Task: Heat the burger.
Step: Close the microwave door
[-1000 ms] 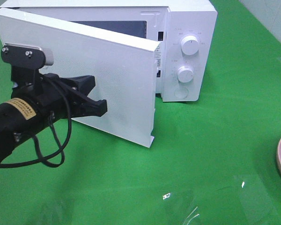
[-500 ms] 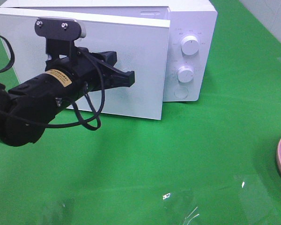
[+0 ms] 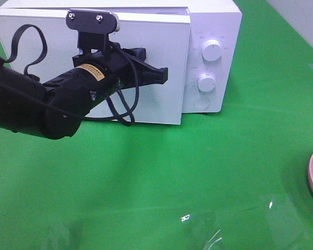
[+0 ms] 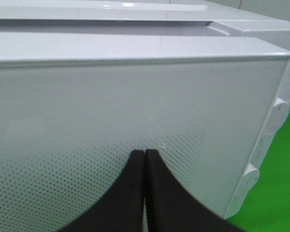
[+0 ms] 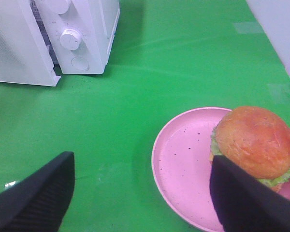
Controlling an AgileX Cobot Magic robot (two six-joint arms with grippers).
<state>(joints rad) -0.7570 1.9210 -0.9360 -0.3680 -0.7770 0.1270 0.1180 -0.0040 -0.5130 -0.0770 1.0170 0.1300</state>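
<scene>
The left gripper, jaws pressed together and holding nothing, meets the microwave door from above-front, likely to push it flat against the microwave. Its wrist view shows both fingertips against the dotted door panel, a narrow gap remaining at the door's top edge. The right wrist view shows the right gripper spread wide and empty over the burger, which sits on the pink plate, well apart from the microwave, unheated.
</scene>
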